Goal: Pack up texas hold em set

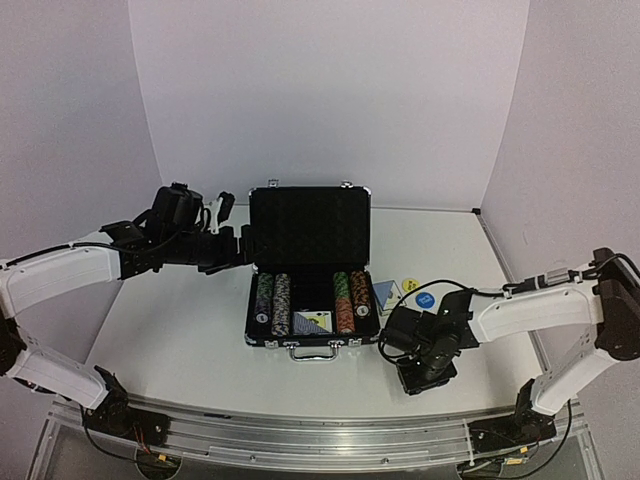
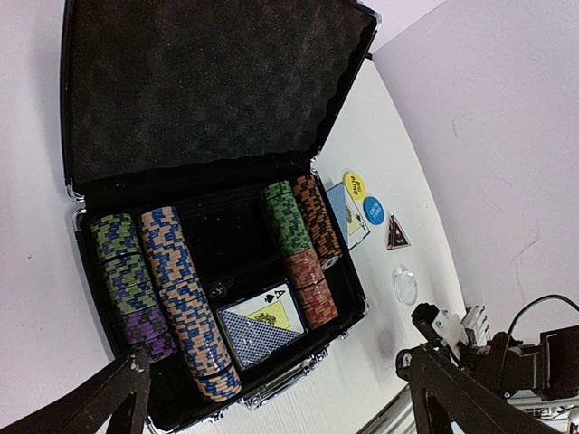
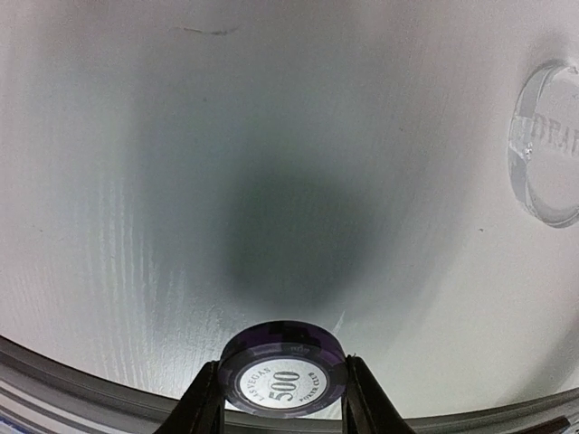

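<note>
Right claw [image 1: 422, 378] is clamped on a purple 500 chip [image 3: 282, 380] just off the open briefcase's [image 1: 312, 346] front right corner, a short carry leftward, while the left claw [image 1: 238, 248] gapes wide at its back left.

Setting: robot lab test cell.

Evidence:
- 2 white-and-black arms, the left arm [image 1: 60, 275] and the right arm [image 1: 530, 315], are bolted at their bases to an aluminium rail [image 1: 300, 435] along the near edge of a white table [image 1: 190, 330].
- Plain pale panels close 3 sides: back wall [image 1: 330, 100], left wall [image 1: 60, 120], right wall [image 1: 590, 120].
- Exposed wiring [image 1: 145, 452] lies at the rail by the left base.
- Work item on the table: 1 open black briefcase [image 1: 310, 225] holding striped poker chips [image 1: 281, 300].
</note>
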You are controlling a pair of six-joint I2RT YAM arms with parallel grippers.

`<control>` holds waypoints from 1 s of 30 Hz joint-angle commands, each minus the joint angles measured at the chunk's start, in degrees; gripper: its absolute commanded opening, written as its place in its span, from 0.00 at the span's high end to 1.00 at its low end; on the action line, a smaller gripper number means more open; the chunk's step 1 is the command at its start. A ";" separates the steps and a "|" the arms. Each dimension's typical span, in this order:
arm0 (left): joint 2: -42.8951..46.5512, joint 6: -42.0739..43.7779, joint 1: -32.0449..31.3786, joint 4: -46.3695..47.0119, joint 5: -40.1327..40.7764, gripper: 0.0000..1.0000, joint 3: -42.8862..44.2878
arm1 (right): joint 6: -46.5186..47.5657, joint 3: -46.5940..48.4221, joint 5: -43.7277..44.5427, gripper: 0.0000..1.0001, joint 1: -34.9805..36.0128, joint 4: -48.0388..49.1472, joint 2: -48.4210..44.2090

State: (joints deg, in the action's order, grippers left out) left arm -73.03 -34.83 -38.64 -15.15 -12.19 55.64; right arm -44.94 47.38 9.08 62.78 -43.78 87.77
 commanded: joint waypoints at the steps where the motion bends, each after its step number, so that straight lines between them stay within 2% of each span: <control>1: 1.03 -1.19 -0.39 0.96 -3.17 0.00 0.61 | 1.75 3.09 0.90 1.00 0.28 -2.69 -2.67; 8: -4.61 -4.41 -2.00 4.84 -15.08 0.00 2.93 | 5.57 6.56 -1.97 1.00 0.27 -3.65 -4.27; 12: -12.67 -11.43 -3.84 11.12 -29.01 0.04 4.34 | 9.30 10.24 -4.05 1.00 0.30 -5.39 -5.01; 16: -21.05 -16.40 -7.96 13.51 -37.11 0.10 8.40 | 12.89 13.42 -6.42 1.00 0.34 -7.16 -5.77; 18: -24.80 -17.87 -9.88 13.51 -39.40 0.12 11.43 | 14.52 15.38 -7.29 1.00 0.38 -8.53 -5.63; 23: -33.21 -23.59 -12.40 16.95 -46.18 0.24 14.74 | 17.81 19.81 -8.57 1.00 0.35 -11.65 -4.65; 27: -35.93 -27.57 -13.91 24.21 -49.10 0.25 14.45 | 19.38 21.44 -8.67 1.00 0.38 -12.17 -4.25; 30: -38.05 -28.55 -14.86 24.65 -50.38 0.27 15.90 | 20.09 22.35 -9.90 1.00 0.36 -12.51 -3.94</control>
State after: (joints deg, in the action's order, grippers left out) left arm -108.98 -59.32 -52.44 3.37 -57.54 68.02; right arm -27.53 66.79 1.36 62.78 -53.97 83.75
